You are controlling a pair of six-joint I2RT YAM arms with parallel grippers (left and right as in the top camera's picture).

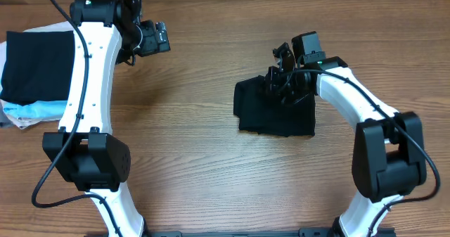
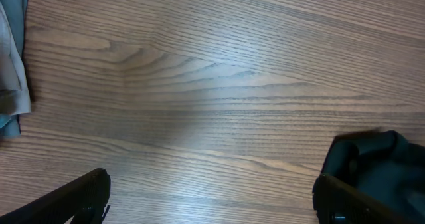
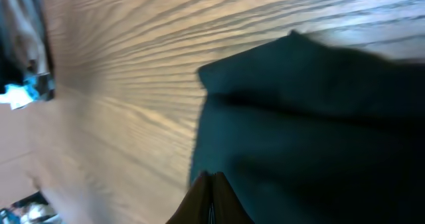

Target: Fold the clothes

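Observation:
The black T-shirt (image 1: 274, 114) lies folded into a compact, roughly square bundle on the wooden table, right of centre. It fills most of the right wrist view (image 3: 312, 117), and a corner shows in the left wrist view (image 2: 382, 154). My right gripper (image 1: 283, 74) is at the bundle's far edge; its jaws (image 3: 214, 179) are pressed shut, their tips over the dark fabric with nothing seen between them. My left gripper (image 1: 160, 37) is high at the far left, away from the shirt, and its jaws (image 2: 212, 199) are wide open and empty above bare wood.
A stack of folded garments (image 1: 35, 72) sits at the table's left edge, black on top with white and pale blue beneath; its edge shows in the left wrist view (image 2: 12, 71). The left arm (image 1: 88, 103) runs alongside it.

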